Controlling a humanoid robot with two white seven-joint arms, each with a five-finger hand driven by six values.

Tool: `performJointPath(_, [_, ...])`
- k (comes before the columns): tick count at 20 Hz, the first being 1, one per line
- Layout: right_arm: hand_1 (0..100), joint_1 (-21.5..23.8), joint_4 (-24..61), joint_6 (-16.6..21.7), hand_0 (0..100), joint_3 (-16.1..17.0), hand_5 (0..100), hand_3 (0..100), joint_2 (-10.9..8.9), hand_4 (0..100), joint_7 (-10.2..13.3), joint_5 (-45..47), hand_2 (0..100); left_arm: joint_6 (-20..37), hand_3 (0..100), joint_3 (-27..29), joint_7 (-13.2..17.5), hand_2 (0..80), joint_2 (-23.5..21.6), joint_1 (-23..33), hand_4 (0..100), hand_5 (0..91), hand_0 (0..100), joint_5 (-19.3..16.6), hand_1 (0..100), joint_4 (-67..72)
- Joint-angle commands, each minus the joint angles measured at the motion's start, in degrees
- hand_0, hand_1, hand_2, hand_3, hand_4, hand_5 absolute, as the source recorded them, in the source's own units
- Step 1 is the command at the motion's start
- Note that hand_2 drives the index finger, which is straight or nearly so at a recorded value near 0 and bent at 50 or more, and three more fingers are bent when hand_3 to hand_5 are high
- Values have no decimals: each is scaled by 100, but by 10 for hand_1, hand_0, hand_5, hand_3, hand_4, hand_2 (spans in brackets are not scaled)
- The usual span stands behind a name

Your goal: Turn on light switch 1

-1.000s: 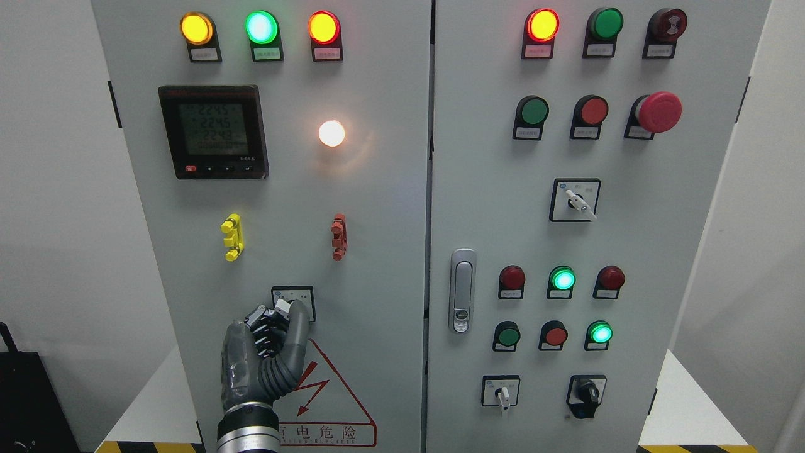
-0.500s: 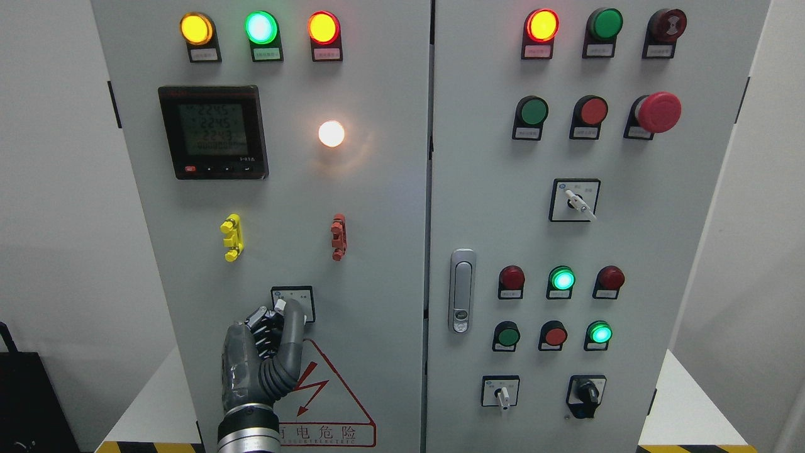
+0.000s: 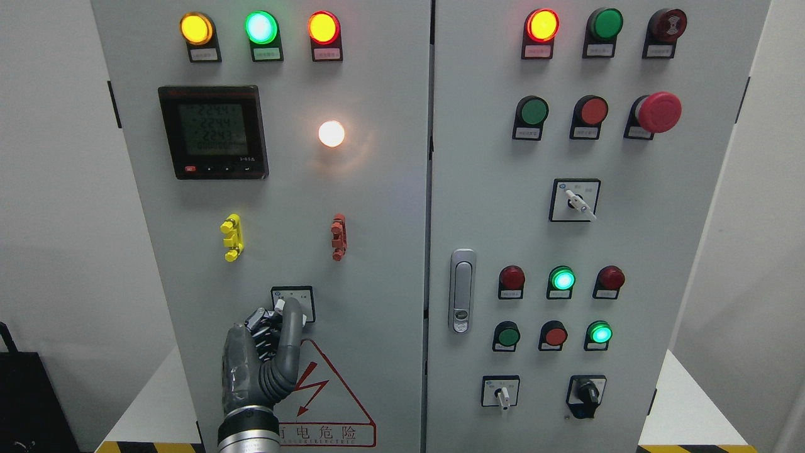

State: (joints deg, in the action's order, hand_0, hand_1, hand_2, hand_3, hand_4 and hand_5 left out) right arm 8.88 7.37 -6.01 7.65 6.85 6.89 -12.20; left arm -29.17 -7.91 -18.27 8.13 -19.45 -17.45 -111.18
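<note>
The light switch (image 3: 302,296) is a small rotary selector in a black-framed square plate, low on the left cabinet door (image 3: 377,264). My left hand (image 3: 284,313) rises from the bottom edge, its grey thumb and dark fingers pinched round the switch's white knob, which they mostly hide. Higher on the same door, a round white lamp (image 3: 331,133) glows brightly. My right arm does not show.
Above the switch are a yellow clip (image 3: 231,237), a red clip (image 3: 339,236), a digital meter (image 3: 213,132) and three lit pilot lamps (image 3: 261,27). The right door carries a latch handle (image 3: 462,290), push buttons, other selectors and a red emergency stop (image 3: 659,112).
The thumb of my left hand has swung from leaning right to nearly upright, shifting left over the knob. The white lamp is lit in all frames.
</note>
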Motion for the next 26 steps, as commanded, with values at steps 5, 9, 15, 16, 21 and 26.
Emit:
performJointPath(5, [0, 0, 1, 3, 54, 0, 0, 0, 0, 0, -4, -1, 0, 8, 1000, 0, -2, 615, -13, 46, 958, 857, 34, 5, 179, -9])
performJointPath(9, [0, 0, 1, 3, 54, 0, 0, 0, 0, 0, -4, -1, 0, 61, 1000, -8, -2, 621, -22, 178, 959, 858, 0, 5, 154, -27])
performJointPath(15, [0, 0, 1, 3, 53, 0, 0, 0, 0, 0, 5, -1, 0, 1210, 1000, -9, -2, 636, -92, 739, 966, 859, 0, 5, 131, -62])
performJointPath(16, [0, 0, -7, 3, 53, 0, 0, 0, 0, 0, -4, 7, 0, 1386, 1000, 0, -2, 637, -109, 897, 967, 859, 0, -4, 130, -70])
performJointPath(21, [0, 0, 1, 3, 54, 0, 0, 0, 0, 0, -4, -1, 0, 2929, 1000, 79, 24, 636, -302, 2362, 971, 860, 0, -13, 132, -88])
performJointPath(26, [0, 0, 1, 3, 54, 0, 0, 0, 0, 0, -4, -1, 0, 7312, 978, 1289, 1060, 556, -830, 3939, 936, 826, 0, 154, 0, 2136])
